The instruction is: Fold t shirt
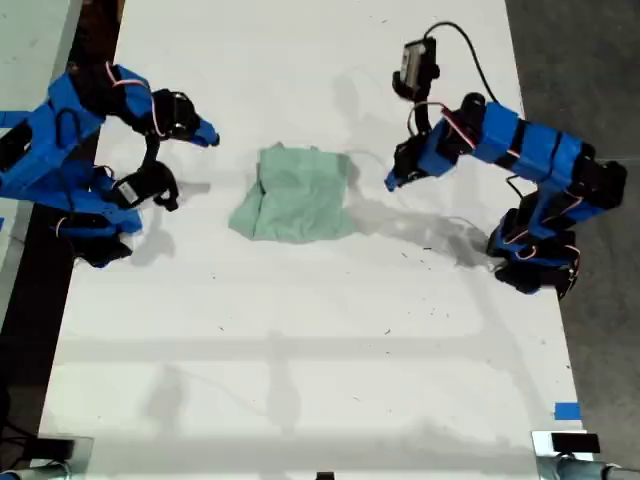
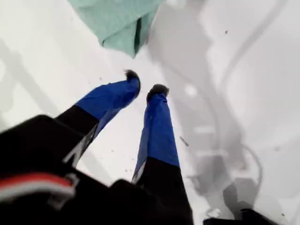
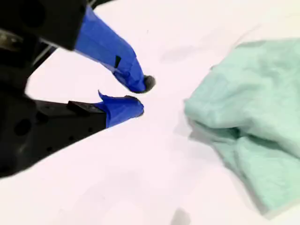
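The t shirt (image 1: 295,193) is a pale mint-green wrinkled bundle, folded over on itself, lying on the white table in the middle of the exterior view. My first gripper (image 1: 390,183) hangs just off its edge on the exterior view's right. In the first wrist view the first gripper (image 2: 145,84) is slightly open and empty, a short way from a corner of the t shirt (image 2: 119,23). My second gripper (image 1: 210,138) hovers off the cloth on the exterior view's left. The second wrist view shows it (image 3: 142,95) narrowly open with nothing in it, apart from the t shirt (image 3: 253,117).
The white table (image 1: 300,340) runs the length of the exterior view, with dark floor past its right edge. A blue tape mark (image 1: 566,411) sits near the exterior view's lower right corner. A camera with a black cable (image 1: 415,62) rides above the first arm.
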